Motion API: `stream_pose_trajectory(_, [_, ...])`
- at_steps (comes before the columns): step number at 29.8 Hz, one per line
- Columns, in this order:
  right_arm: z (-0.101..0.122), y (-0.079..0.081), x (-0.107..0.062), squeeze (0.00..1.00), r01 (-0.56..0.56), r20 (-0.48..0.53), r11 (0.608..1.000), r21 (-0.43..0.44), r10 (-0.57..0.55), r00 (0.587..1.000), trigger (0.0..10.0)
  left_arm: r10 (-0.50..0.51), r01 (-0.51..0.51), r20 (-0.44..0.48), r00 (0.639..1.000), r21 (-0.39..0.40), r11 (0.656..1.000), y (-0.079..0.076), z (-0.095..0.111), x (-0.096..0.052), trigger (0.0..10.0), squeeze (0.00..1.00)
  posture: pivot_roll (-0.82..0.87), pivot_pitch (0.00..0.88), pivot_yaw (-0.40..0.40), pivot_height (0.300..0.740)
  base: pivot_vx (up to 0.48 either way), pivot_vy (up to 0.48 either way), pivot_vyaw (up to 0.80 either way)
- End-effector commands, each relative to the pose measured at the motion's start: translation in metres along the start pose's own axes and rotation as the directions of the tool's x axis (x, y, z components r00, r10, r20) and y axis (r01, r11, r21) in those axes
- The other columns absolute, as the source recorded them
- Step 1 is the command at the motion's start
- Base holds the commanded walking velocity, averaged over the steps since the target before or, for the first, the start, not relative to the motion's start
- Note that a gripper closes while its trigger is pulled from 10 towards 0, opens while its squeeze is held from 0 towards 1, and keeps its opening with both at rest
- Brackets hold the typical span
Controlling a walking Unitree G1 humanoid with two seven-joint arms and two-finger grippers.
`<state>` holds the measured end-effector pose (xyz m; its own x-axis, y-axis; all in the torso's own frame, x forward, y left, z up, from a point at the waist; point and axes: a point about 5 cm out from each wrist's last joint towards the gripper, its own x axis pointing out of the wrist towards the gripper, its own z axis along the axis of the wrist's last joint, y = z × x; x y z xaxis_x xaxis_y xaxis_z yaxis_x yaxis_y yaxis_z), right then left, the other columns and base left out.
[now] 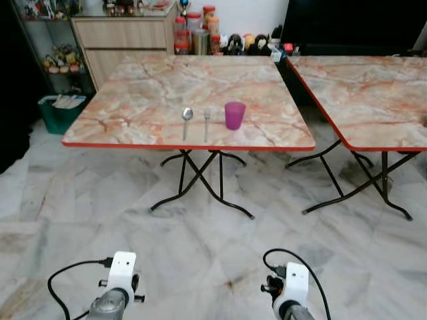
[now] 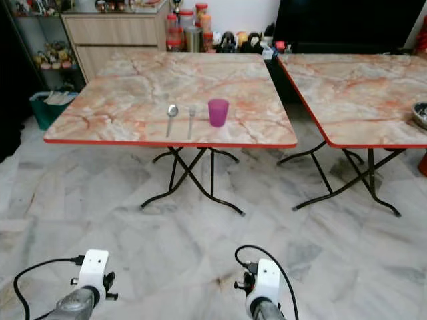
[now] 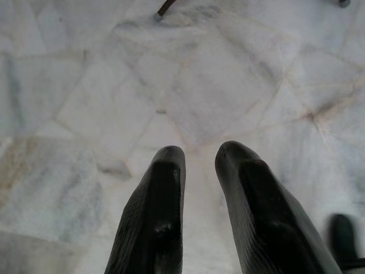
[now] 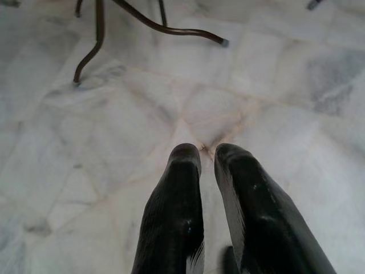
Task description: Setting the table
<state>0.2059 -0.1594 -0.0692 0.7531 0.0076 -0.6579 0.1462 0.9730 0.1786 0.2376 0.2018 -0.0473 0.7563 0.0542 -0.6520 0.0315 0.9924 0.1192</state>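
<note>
On a marble-patterned folding table (image 1: 133, 127) with a red edge lie a spoon (image 1: 187, 120) and a fork (image 1: 207, 122) side by side. A purple cup (image 1: 234, 115) stands upright just right of the fork, near the front edge. Both arms hang low over the floor, well short of the table. The left arm (image 1: 117, 287) and the right arm (image 1: 291, 290) show at the bottom of the eye views. My left gripper (image 3: 199, 151) and my right gripper (image 4: 207, 149) point at the floor tiles, fingers close together with nothing between them.
A second matching table (image 1: 373, 100) stands to the right with a metal bowl (image 2: 420, 113) at its edge. Black crossed legs (image 1: 200, 183) stand under the near table. A wooden cabinet (image 1: 123, 40), jars (image 1: 193, 33) and a green bin (image 1: 59, 112) sit behind. Marble floor lies between me and the tables.
</note>
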Motion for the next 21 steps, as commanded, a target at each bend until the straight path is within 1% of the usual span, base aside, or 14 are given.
stream_pose_trajectory(1, [-0.0017,-0.0045,-0.0011,0.0,0.018,-0.006,1.0,0.008,-0.018,1.0,10.0,-0.012,0.012,-0.011,1.0,-0.007,1.0,-0.0056,-0.0023,0.0,10.0,0.0,0.04,0.0,0.018,0.74,0.0,0.409,0.0])
stream_pose_trajectory(20, [-0.0048,-0.0054,-0.0023,0.0,0.022,-0.015,1.0,0.008,-0.022,1.0,10.0,-0.011,0.011,-0.004,1.0,-0.009,1.0,-0.0059,-0.0016,0.0,10.0,0.0,0.04,0.0,0.017,0.74,0.0,0.405,0.0])
stream_pose_trajectory(21, [-0.0045,-0.0052,-0.0021,0.0,0.022,-0.014,1.0,0.009,-0.022,1.0,10.0,-0.025,0.025,0.003,1.0,0.004,1.0,-0.0089,0.0008,0.0007,10.0,0.0,0.04,0.0,0.019,0.74,0.0,0.0,0.0])
